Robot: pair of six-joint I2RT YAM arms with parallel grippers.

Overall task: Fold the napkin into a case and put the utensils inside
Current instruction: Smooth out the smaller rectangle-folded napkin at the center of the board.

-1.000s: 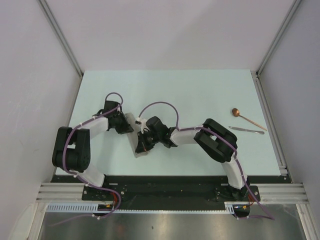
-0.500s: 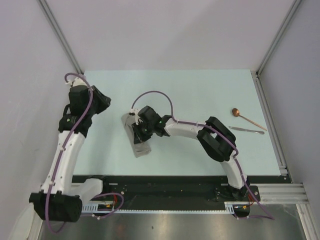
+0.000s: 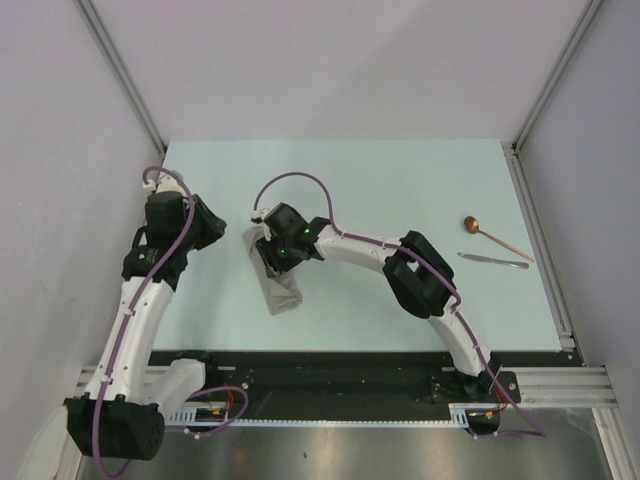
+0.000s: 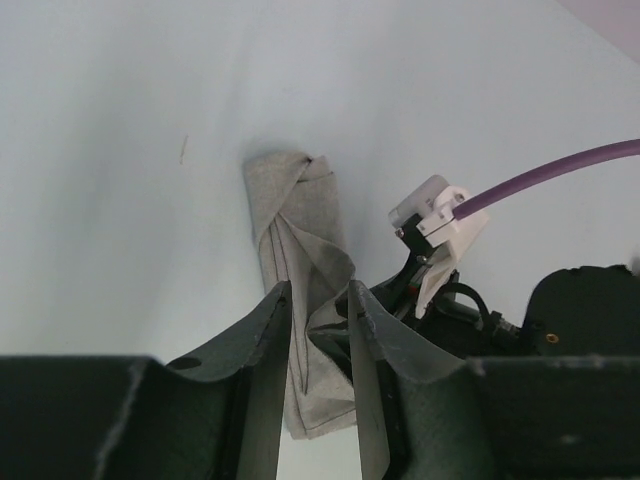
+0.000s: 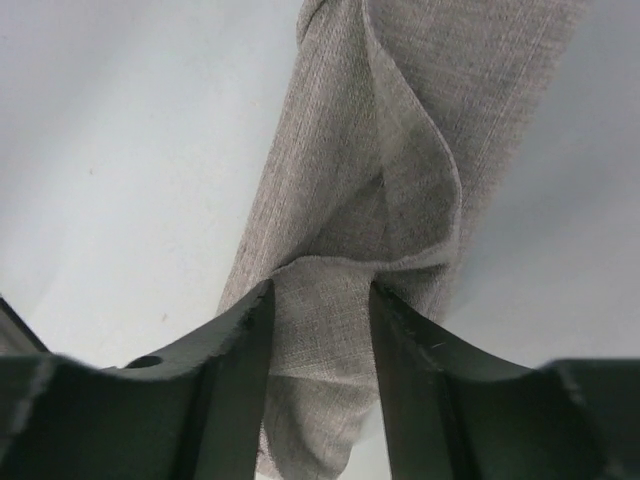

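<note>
Seemingly napkin [image 3: 283,290] lies folded narrow; our right gripper [image 5: 320,292] straddles its fold, fingers spread, pinching nothing; left gripper [image 4: 318,300], also spread, hangs aside for room.

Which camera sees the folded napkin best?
The left wrist view: nearly the whole napkin shows, folds and all. From the top it is small and partly under the right gripper. The right wrist view is a close-up of only part.
</note>
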